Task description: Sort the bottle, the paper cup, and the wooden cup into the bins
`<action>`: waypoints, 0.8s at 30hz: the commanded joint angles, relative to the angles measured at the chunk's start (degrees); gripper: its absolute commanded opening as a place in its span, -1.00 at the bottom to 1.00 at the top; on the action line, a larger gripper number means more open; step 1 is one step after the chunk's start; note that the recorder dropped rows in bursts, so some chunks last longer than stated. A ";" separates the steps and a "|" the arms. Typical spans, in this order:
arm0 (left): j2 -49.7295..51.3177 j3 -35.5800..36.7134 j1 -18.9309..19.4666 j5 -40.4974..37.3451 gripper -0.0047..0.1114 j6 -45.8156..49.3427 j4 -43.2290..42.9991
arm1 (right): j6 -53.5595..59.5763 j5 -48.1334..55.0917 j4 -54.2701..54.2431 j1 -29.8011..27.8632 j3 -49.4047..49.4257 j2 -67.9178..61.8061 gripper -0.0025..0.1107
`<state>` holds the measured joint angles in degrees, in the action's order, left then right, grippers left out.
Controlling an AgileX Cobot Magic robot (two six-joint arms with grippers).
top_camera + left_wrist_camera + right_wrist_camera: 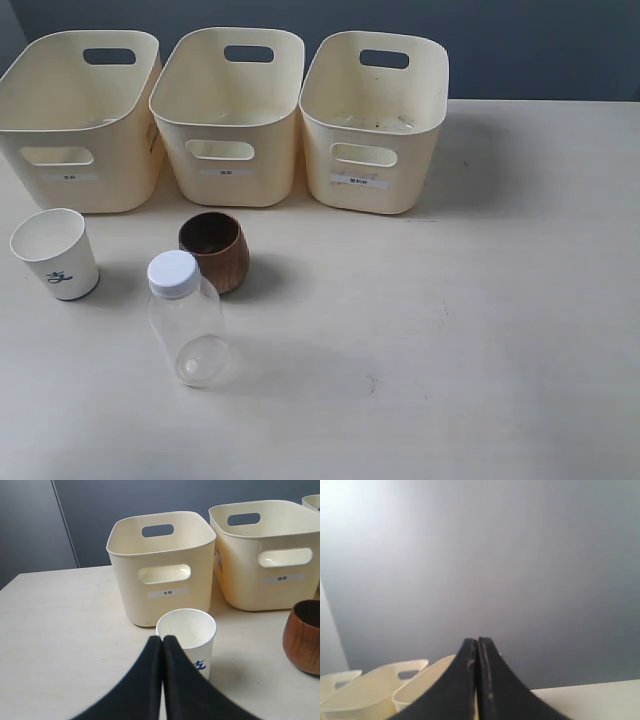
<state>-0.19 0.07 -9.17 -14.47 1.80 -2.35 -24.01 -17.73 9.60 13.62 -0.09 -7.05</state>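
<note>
Three cream bins (228, 120) stand in a row at the back of the table. In front of them the white paper cup (55, 253) stands upright at the left, the brown wooden cup (215, 250) to its right, and the clear bottle (186, 318) with a white cap nearest the front. Neither arm shows in the exterior view. My left gripper (162, 639) is shut and empty, held high, facing the paper cup (187, 635), with the wooden cup (304, 637) off to one side. My right gripper (477, 641) is shut and empty, raised toward the grey wall with bins (375, 690) below.
The bins carry small white labels (360, 182) on their fronts. A dark grey wall (540, 45) runs behind the table. The pale tabletop (480, 340) stretches to the right of the cups and bottle.
</note>
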 commanded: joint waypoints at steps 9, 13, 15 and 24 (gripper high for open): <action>0.19 -0.07 -0.16 0.80 -0.92 -0.16 -0.09 | -21.17 -29.10 42.22 2.15 -10.94 -37.60 -0.97; 0.19 -0.07 -0.16 0.80 -0.92 -0.16 -0.09 | -20.67 -36.80 45.75 4.44 -15.91 -50.24 -0.97; 0.19 -0.07 -0.16 0.80 -0.92 -0.16 -0.09 | -19.39 -36.78 46.30 7.29 -18.54 -56.20 -0.97; 0.19 -0.07 -0.16 0.80 -0.92 -0.16 -0.09 | -5.98 -31.56 37.54 25.34 -29.73 -75.81 -0.97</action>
<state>-0.19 0.07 -9.17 -14.47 1.80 -2.35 -33.68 -51.69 50.07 34.27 -26.14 -78.53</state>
